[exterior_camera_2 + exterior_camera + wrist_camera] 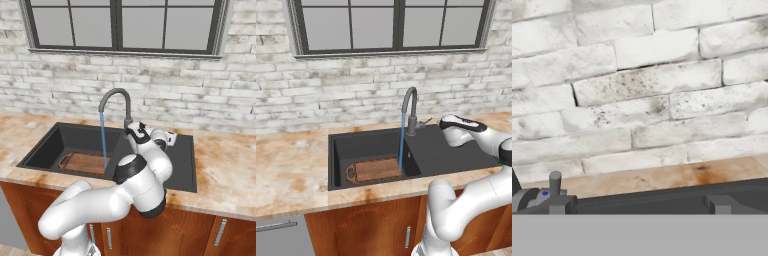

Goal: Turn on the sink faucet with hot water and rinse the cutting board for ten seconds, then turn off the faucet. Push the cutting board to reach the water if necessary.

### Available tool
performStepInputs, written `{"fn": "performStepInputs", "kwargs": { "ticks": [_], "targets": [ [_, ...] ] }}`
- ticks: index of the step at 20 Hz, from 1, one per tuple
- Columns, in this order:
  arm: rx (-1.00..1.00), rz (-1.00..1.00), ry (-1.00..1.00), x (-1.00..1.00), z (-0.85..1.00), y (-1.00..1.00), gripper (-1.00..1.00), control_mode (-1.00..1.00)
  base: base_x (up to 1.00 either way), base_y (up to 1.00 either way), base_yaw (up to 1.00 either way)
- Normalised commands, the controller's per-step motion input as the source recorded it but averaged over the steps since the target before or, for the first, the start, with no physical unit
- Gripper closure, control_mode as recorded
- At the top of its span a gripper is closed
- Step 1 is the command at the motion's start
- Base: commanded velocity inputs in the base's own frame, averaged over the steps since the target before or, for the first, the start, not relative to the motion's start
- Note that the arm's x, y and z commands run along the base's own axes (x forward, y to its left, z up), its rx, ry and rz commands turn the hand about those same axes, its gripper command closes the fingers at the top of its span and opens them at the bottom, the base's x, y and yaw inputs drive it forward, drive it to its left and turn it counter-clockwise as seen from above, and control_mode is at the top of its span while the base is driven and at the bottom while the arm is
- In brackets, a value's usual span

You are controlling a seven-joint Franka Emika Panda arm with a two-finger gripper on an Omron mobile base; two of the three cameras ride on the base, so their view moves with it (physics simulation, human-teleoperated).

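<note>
gripper point(440, 121) perhaps open by faucet point(411, 107); cutting board point(376, 170) in sink point(356, 146)

I see a whitewashed brick wall point(642, 85) ahead, with a strip of orange-brown worktop point(662, 177) below it. The dark sink point(662, 200) edge runs along the bottom. At far left stands the grey faucet point(554, 184) base.

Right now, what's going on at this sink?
The faucet is running: a thin blue stream of water falls into the basin of the dark sink and lands at the right end of the cutting board lying on the basin floor. The robot's arm reaches over the drainboard, its hand beside the faucet's small side lever. Whether the pincer is open or shut isn't clear. So the rinse appears under way.
</note>
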Motion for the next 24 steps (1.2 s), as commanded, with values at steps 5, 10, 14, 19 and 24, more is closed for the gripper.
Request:
{"fn": "performStepInputs", "kwargs": {
  "ticks": [5, 10, 14, 19, 24],
  "targets": [
    [0.00, 0.00, -0.01, 0.13, -0.12, -0.04, -1.00, -1.00, 0.00, 0.00, 0.00],
    [0.00, 0.00, -0.03, 0.11, -0.12, -0.02, -1.00, -1.00, 0.00, 0.00, 0.00],
    [0.00, 0.00, -0.01, 0.06, -0.01, 0.00, -1.00, -1.00, 0.00, 0.00, 0.00],
    [0.00, 0.00, 0.00, 0.09, -0.01, 0.00, -1.00, -1.00, 0.00, 0.00, 0.00],
    [0.00, 0.00, 0.00, 0.01, 0.00, 0.00, -1.00, -1.00, 0.00, 0.00, 0.00]
  ]
}}
